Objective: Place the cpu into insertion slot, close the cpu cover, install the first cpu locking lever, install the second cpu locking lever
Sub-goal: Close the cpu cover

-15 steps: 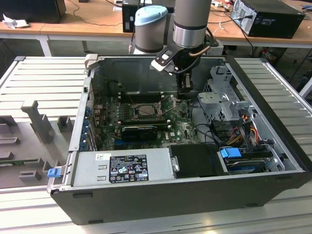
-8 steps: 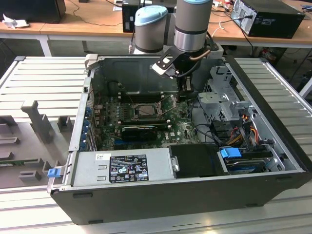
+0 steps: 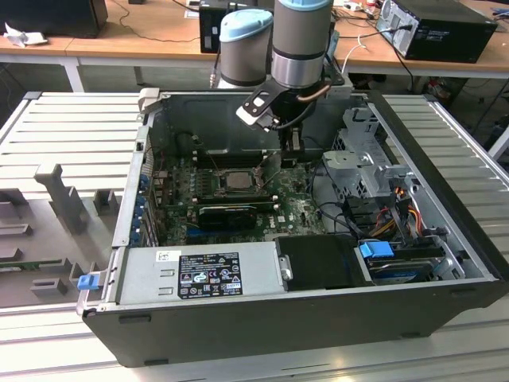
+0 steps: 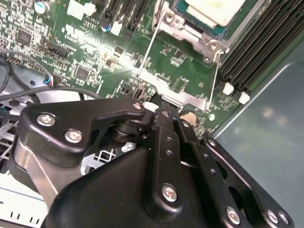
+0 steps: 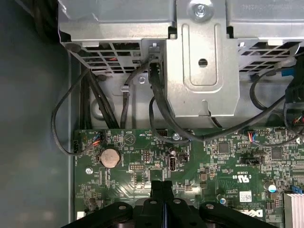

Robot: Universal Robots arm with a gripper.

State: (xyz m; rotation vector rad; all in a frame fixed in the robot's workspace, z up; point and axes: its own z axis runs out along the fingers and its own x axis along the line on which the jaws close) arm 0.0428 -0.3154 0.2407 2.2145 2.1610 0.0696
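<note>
The cpu (image 4: 213, 9), a pale square chip, lies in the insertion slot (image 4: 187, 33) on the green board; the exterior view shows the cpu (image 3: 236, 180) mid-board. The cpu cover (image 4: 171, 90), a thin silvery frame, stands raised off the slot, and the board shows through its window. My gripper (image 4: 159, 116) is shut with nothing visible between its black fingers, its tips right at the cover's free edge. I cannot tell if they touch. In the exterior view the gripper (image 3: 293, 147) hangs just toward that view's right of the slot. The gripper (image 5: 161, 185) hovers over the board.
A metal drive cage (image 5: 204, 71) with black cables (image 5: 156, 109) borders the board. Long black memory slots (image 4: 256, 52) run beside the socket. A black ribbed card (image 3: 227, 213) and the grey power supply (image 3: 199, 274) lie nearer the case front. The case walls (image 3: 139, 159) enclose everything.
</note>
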